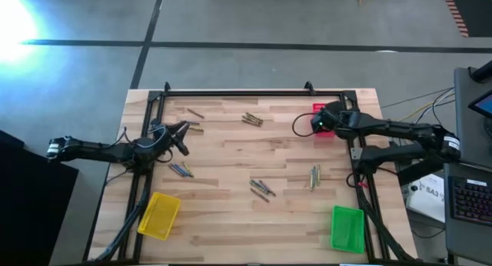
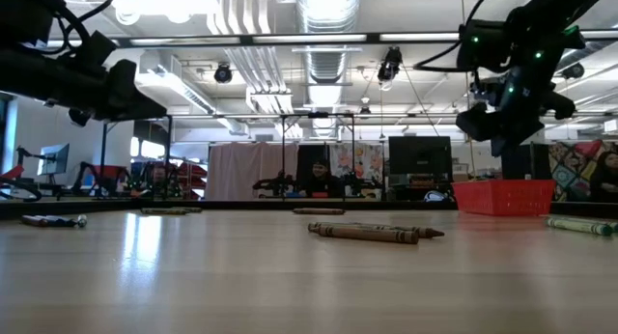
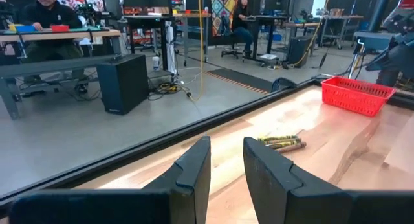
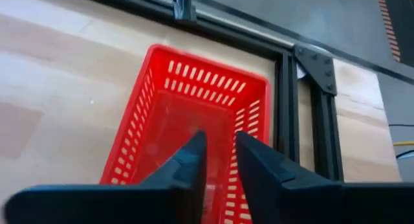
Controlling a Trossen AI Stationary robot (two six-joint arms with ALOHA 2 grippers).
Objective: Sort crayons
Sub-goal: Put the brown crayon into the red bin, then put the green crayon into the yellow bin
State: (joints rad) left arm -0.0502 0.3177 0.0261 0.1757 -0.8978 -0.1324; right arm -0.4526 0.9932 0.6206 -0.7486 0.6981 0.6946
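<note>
- Wooden planks make up the table (image 1: pixel 231 181), ringed by a dark metal frame (image 1: pixel 254 91); behind it is a workshop with desks, monitors and seated people, small and hard to make out.
- Right gripper (image 4: pixel 218 160) hangs over the red tray (image 4: pixel 194 101) at the table's far right corner. Its fingers (image 4: pixel 187 162) stand a narrow gap apart with nothing visible between them.
- From above, the right arm hides part of the red tray, leaving red showing at its far and near edges. Whether any crayon lies inside the tray cannot be told; its floor looks blurred through the mesh.
- Left gripper (image 3: pixel 225 166) is raised over the table's left side, pointing toward the far edge. Its fingers (image 3: pixel 194 166) are a narrow gap apart, with nothing seen between them.
- Just ahead of the left gripper lies a small bunch of crayons (image 3: pixel 281 142), and the red tray sits well beyond that.
- More crayons are scattered in groups: blue ones (image 1: pixel 181 170) close to the left gripper, a grey and brown group (image 1: pixel 261 188) in the middle of the table, and olive-green ones (image 1: pixel 314 176) near the right arm's side. Their exact number is too small to tell.
- Yellow tray (image 1: pixel 159 214) sits on the near side of the left arm, and the green tray (image 1: pixel 347 227) sits on the near side of the right arm, beside the frame.
</note>
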